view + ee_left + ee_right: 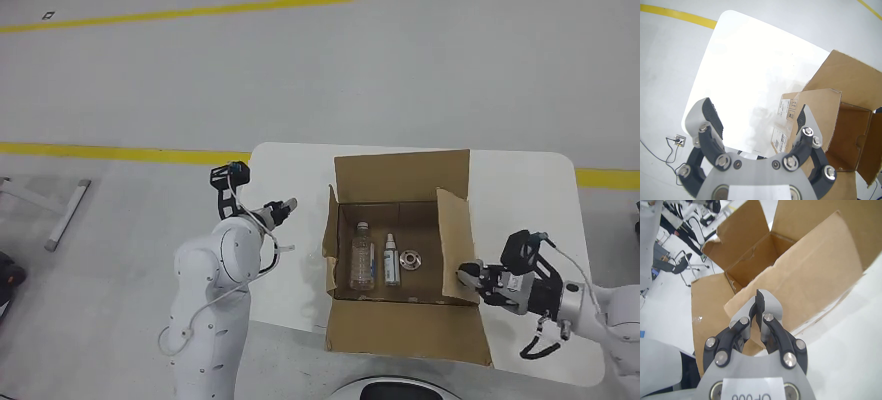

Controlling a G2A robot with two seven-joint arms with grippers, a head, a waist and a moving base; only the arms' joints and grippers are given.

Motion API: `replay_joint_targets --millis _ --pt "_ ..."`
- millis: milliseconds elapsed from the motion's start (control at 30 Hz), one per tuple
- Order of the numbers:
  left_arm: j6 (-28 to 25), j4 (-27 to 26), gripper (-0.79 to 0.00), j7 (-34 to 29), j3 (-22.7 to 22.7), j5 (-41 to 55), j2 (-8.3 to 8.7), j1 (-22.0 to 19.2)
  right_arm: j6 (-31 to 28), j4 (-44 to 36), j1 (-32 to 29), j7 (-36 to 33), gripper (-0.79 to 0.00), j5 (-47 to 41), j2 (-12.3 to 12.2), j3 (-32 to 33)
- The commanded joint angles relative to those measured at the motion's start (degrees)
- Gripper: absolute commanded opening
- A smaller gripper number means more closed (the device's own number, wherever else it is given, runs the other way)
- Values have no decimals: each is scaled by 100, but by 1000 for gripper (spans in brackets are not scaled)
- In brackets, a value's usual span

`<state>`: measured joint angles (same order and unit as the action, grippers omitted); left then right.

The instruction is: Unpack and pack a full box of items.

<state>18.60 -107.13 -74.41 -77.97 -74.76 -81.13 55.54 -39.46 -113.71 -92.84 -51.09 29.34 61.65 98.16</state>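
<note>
Matt brown cardboard box point(404, 330), smooth glossy white table point(520, 190), clear plastic bottle point(362, 262)

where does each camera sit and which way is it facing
top view: overhead, looking down at the table and open box; left arm, right arm show.
left wrist view: on the left wrist, facing the table and box side; own jaws open.
right wrist view: on the right wrist, facing the box's flap; own jaws shut.
shared: the box, in all three.
</note>
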Motion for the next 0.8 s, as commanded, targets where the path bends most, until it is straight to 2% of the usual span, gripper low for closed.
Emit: replay_joint_targets --millis 0,33,133,300,667,767 --pt "-370 -1 -502 -56 42 179 12 65 93 74 79 -125 -785 35 -12 -143" --pt "-647 -14 -785 -75 101 206 24 90 149 108 120 -188 -785 77 -21 -187" --pt "-1425 -19 -785 -97 268 228 64 247 273 165 201 -142 -785 37 -39 -229" --pt "-2136 -70 -785 -122 388 233 117 403 324 172 257 -136 -785 -19 -86 -140" --pt "-2202 -70 -785 -140 389 303 126 430 491 101 137 110 -785 -66 -159 -9" --pt "-2187 -29 -785 126 370 577 125 516 549 144 144 -26 -785 1 -183 -78"
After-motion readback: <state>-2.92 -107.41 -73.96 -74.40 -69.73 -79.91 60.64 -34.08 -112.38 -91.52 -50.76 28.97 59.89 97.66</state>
